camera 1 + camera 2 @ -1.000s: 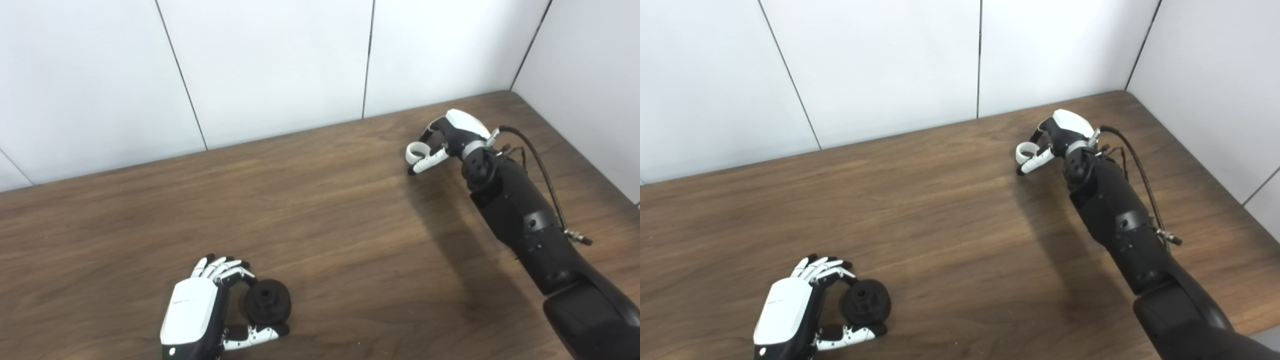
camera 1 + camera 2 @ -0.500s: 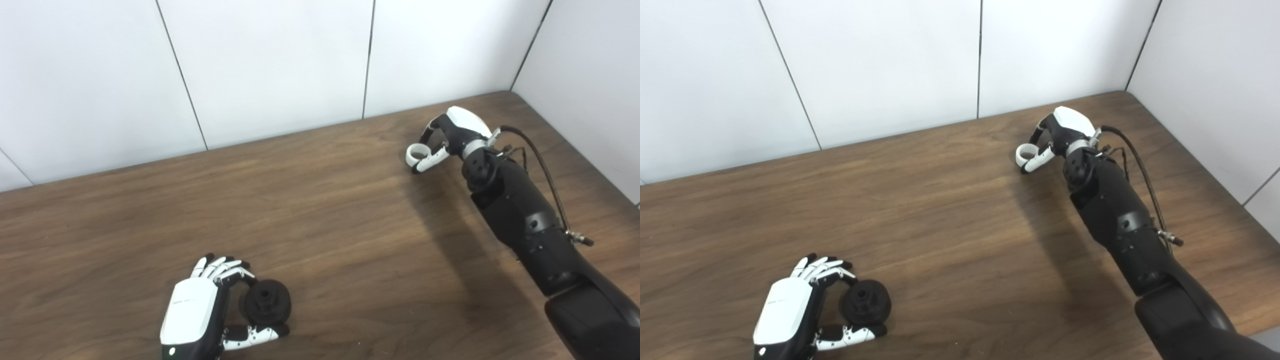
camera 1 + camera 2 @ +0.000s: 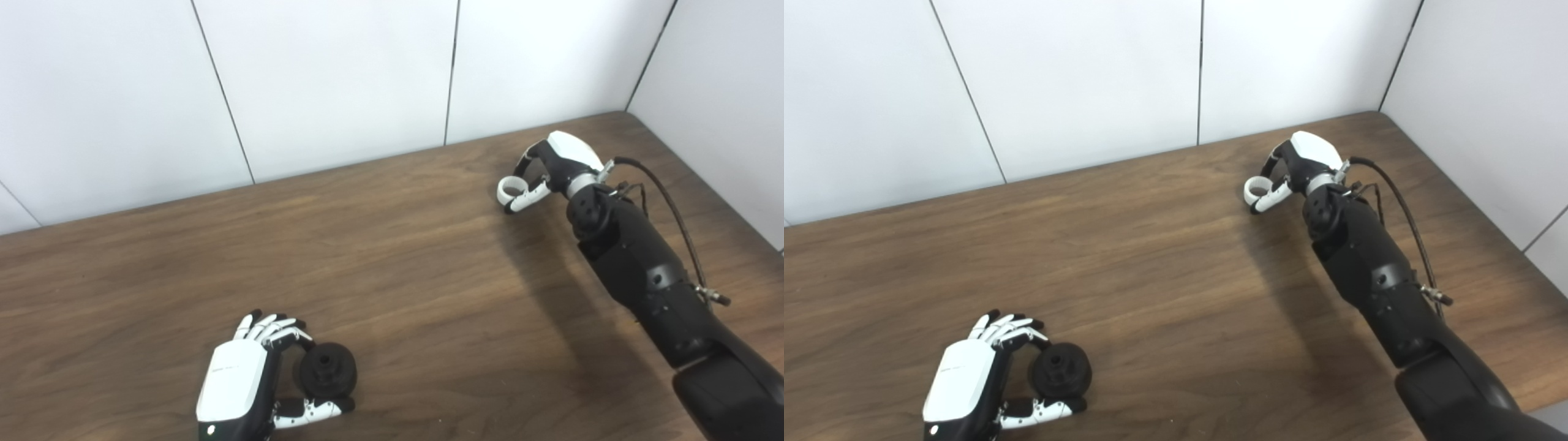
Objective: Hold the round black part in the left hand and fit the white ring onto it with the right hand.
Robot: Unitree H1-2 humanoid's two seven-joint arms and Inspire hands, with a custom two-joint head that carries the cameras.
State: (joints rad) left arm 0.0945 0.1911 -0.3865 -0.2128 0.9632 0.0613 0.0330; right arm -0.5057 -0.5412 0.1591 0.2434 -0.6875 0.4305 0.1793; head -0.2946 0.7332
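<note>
The round black part (image 3: 327, 370) sits low on the wooden table (image 3: 392, 257) at the near left. My left hand (image 3: 236, 383) is shut on it, fingers over its far side and thumb along its near side. At the far right, the white ring (image 3: 507, 187) lies at table level. My right hand (image 3: 551, 165) is shut on it: the thumb presses its near side and the dark fingers curl over behind it. I cannot tell whether the ring is lifted off the wood.
White wall panels (image 3: 331, 79) close the table's far edge and its right side. A black cable (image 3: 667, 214) loops along my right forearm. Bare wood stretches between the two hands.
My right hand's thumb has drawn in against the white ring, and the hand has shifted slightly. The left hand and the black part have not moved.
</note>
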